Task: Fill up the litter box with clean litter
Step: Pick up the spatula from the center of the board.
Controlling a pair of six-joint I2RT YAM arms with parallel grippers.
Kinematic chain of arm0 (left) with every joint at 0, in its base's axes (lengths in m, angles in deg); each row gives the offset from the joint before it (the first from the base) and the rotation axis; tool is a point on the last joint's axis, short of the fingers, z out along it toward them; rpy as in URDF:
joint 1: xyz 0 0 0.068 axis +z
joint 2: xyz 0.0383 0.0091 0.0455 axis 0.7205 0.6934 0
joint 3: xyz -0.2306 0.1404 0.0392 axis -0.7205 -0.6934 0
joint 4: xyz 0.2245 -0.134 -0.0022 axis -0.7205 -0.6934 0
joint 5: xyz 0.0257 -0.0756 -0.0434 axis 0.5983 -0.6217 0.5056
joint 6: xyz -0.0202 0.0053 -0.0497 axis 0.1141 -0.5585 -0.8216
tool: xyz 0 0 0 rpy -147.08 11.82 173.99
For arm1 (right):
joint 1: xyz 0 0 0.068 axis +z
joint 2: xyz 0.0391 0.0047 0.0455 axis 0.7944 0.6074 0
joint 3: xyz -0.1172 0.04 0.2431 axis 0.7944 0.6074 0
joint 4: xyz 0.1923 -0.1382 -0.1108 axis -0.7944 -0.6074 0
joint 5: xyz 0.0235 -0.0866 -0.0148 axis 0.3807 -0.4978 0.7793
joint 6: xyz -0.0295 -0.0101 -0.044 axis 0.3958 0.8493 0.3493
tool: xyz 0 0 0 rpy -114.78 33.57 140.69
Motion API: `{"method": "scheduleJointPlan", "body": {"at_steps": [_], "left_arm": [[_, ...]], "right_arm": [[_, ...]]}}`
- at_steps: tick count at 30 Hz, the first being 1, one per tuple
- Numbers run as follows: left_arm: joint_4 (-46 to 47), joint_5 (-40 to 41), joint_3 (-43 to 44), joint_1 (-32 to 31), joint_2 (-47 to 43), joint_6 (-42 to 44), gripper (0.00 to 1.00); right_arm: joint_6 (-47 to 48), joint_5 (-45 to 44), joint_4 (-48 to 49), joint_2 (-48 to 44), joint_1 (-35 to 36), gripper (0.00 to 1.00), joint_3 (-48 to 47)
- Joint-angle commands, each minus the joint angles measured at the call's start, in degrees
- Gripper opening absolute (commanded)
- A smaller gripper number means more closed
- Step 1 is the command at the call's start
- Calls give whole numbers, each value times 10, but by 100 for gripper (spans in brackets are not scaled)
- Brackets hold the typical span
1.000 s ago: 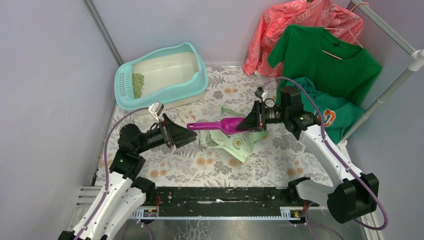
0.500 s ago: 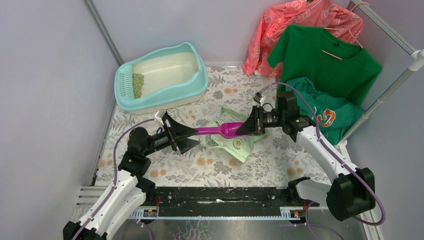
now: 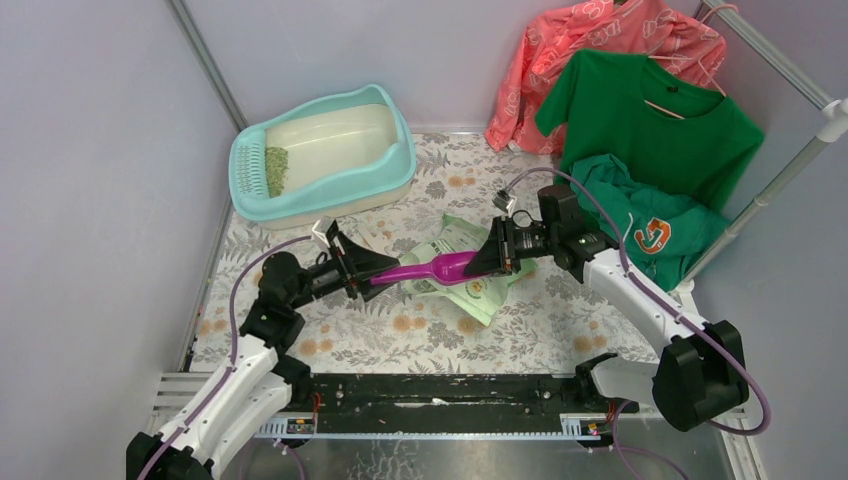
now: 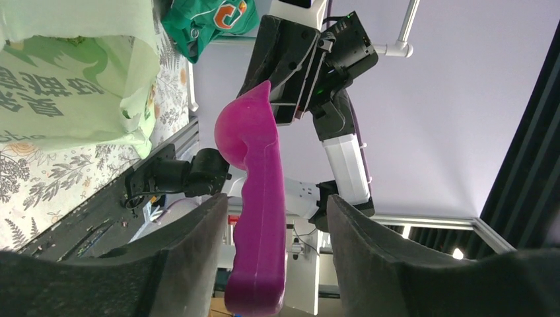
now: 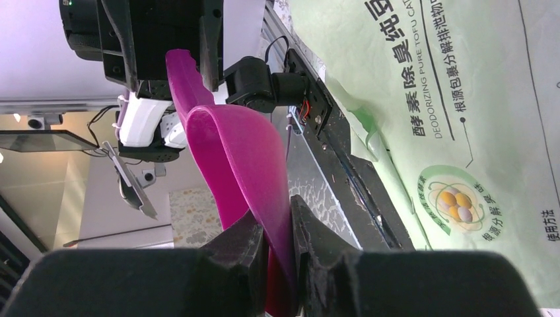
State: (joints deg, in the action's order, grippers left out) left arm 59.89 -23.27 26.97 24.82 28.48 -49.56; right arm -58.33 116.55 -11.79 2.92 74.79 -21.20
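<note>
The litter box (image 3: 396, 168), turquoise-rimmed with a cream basin, stands at the back left. A small patch of clean litter (image 3: 276, 170) lies beside its grate. A purple scoop (image 3: 430, 268) hangs level above the table. My right gripper (image 3: 492, 258) is shut on the scoop's bowl rim (image 5: 254, 172), which is pinched between its pads. My left gripper (image 3: 372, 272) is open around the scoop's handle (image 4: 257, 218), with a gap on one side. In the wrist views the left gripper (image 4: 276, 205) straddles the handle and the right gripper (image 5: 276, 214) clamps the rim.
A light green printed bag (image 3: 470, 288) lies flat under the scoop, also seen as the bag (image 5: 449, 99). Pink and green shirts (image 3: 650, 110) hang on a rack at the back right, and a green heap (image 3: 640, 225) lies below them. A black rail (image 3: 440, 390) runs along the near edge.
My left arm has moved only a little; its jaws straddle the scoop handle, and they have narrowed. My right gripper has carried the scoop a little left and lower.
</note>
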Motion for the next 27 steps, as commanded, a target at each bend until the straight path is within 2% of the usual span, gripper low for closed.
{"method": "scheduleJointPlan", "body": {"at_steps": [1, 5, 9, 13, 14, 16, 20, 23, 25, 27], "left_arm": [[50, 2, 6, -10, 4, 0, 59], [53, 3, 5, -18, 8, 1, 50], [58, 1, 2, -23, 14, 2, 29], [60, 2, -1, -26, 14, 3, 25], [60, 3, -2, -27, 14, 4, 22], [60, 4, -2, -27, 17, 5, 10], [54, 15, -1, -27, 22, 9, 5], [55, 23, -13, -27, 18, 6, 3], [52, 32, -27, -26, 4, -2, 3], [33, 44, -35, -26, -19, -7, 3]], "right_arm": [[-4, -1, 33, 6, 13, 0, -11], [-7, -1, 39, 15, 13, 0, -13], [-7, -2, 38, 21, 13, 0, -17], [-8, -4, 41, 28, 13, 0, -21], [-9, -4, 42, 29, 13, 0, -21], [-9, -5, 42, 32, 13, 0, -24], [-4, -13, 30, 36, 13, 0, -35], [13, -30, 0, 43, 12, 18, -49], [31, -47, -24, 47, 12, 45, -59], [54, -70, -56, 48, 12, 56, -73]]}}
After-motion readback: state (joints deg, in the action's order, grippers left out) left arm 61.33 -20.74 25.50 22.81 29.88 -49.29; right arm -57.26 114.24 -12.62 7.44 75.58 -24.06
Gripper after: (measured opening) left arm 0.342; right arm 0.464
